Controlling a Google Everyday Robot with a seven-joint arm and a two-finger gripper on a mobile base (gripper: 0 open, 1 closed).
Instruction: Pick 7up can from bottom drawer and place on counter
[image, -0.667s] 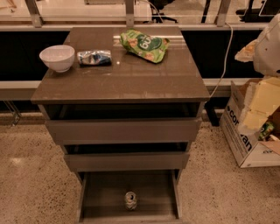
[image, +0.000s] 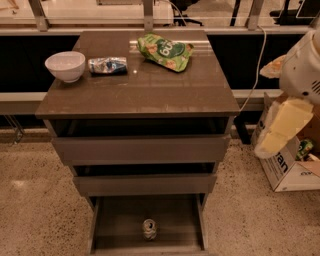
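The 7up can (image: 149, 229) stands upright on the dark floor of the open bottom drawer (image: 115, 220), near its front middle, silver pull-tab end up. The counter (image: 145, 85) is the glossy brown slab above the three drawers. My gripper (image: 280, 131) hangs at the right edge of the view, beside the counter's right side and well above and to the right of the can. It holds nothing that I can see.
On the counter sit a white bowl (image: 65, 65), a blue-silver can lying on its side and a green snack bag (image: 165, 51). The two upper drawers (image: 142, 149) are partly open. A cardboard box (image: 290, 167) stands on the floor at the right.
My arm has shifted slightly left and lower at the right edge. The can and the things on the counter have not moved.
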